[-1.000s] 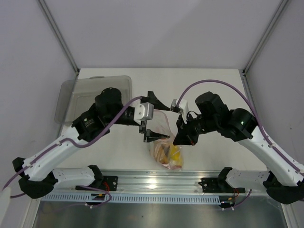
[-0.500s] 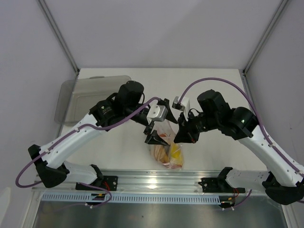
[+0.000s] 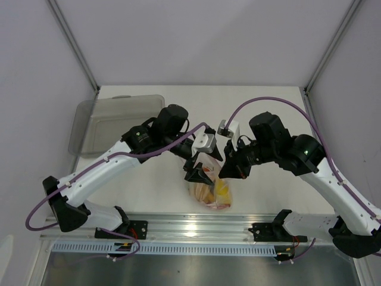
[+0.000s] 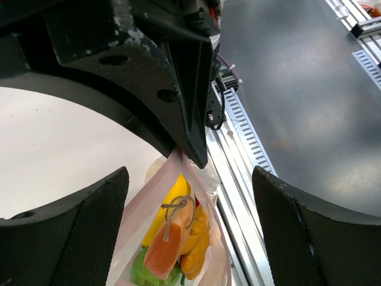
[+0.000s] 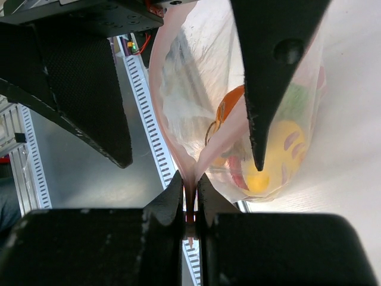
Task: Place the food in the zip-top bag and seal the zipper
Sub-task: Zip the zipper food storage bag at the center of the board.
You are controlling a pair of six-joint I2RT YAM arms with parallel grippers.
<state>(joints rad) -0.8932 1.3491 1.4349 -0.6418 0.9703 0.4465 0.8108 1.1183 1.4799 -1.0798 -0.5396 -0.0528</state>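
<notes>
Right now the zip-top bag [image 3: 209, 189] stands lifted by its mouth, its bottom end down on the white table [image 3: 268, 104]. The right gripper [image 5: 189, 190] has its fingers pressed together on the zipper [image 5: 156, 101], pinching the pinkish-red strip at one end of the bag's mouth. From that pinch the two sides of the strip spread apart, so the mouth gapes. The left gripper [image 4: 187, 179] has its fingers spread wide, one on either side of the bag's upper part. Whether either pad touches the plastic cannot be told. Seen from above, the left gripper [image 3: 202, 164] and the right gripper [image 3: 225, 173] meet over the top of the bag. The food [image 4: 169, 235] sits inside the bag, low down: an orange-red slice [image 4: 164, 247] against yellow pieces [image 4: 174, 195], with something green [image 4: 143, 275] beneath. The right wrist view shows a round yellow piece [image 5: 277, 155] through the clear wall, with orange above it. A grey translucent tray [image 3: 107, 116] lies well to the left of the bag and farther back.
</notes>
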